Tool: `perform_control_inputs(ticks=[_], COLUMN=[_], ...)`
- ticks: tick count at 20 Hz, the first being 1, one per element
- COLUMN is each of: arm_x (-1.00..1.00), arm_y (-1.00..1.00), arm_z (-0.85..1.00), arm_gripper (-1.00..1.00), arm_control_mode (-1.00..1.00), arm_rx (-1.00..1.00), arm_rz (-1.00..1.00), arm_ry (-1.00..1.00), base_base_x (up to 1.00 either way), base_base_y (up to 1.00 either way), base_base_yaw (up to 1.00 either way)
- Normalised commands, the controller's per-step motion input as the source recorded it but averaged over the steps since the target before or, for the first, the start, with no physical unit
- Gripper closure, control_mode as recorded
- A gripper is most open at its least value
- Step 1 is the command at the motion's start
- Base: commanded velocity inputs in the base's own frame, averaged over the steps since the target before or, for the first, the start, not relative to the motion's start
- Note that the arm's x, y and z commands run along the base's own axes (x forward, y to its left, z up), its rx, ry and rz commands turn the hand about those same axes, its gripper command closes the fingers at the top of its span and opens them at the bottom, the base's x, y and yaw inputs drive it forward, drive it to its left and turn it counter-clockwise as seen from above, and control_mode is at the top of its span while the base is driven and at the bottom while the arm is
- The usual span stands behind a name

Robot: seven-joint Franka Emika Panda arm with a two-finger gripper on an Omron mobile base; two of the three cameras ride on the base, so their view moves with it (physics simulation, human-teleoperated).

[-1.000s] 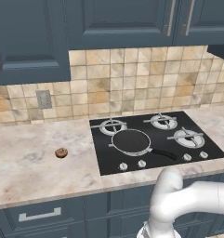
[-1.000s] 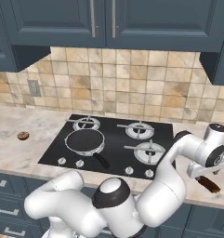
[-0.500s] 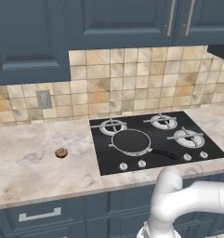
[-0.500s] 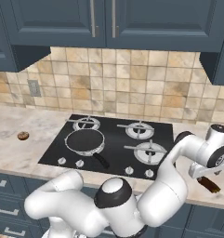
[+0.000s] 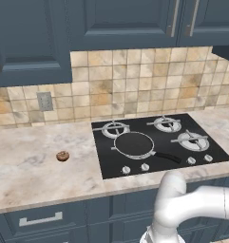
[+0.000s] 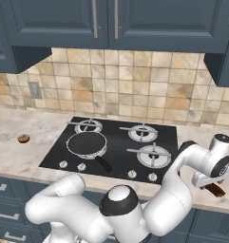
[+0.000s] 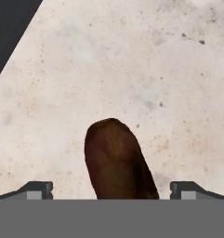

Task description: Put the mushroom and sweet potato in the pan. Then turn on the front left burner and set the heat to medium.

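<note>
Pickup of the sweet potato (image 7: 117, 160) is in hand: jaws open astride it on the counter (image 7: 132, 69), next to be lowered and closed.

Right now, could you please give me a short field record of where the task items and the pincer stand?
mushroom: on the counter, left of the cooktop
sweet potato: on the counter right of the cooktop, between the open fingertips
pan: on the front left burner, nothing in it
pincer: open, low over the sweet potato, not gripping
knobs: along the cooktop's front edge
</note>
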Motion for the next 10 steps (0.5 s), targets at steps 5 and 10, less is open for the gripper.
perform_control_inputs(ticks=[5,10], arm_x=[0.09,0.06], arm_y=[0.0,0.0], arm_z=[-0.33,-0.22], arm_gripper=[-1.0,-1.0], arm_control_mode=[-1.0,-1.0], arm_rx=[0.0,0.0], arm_rz=[0.0,0.0], arm_ry=[0.0,0.0], base_base_x=[0.0,0.0], base_base_y=[0.0,0.0], base_base_yaw=[0.0,0.0])
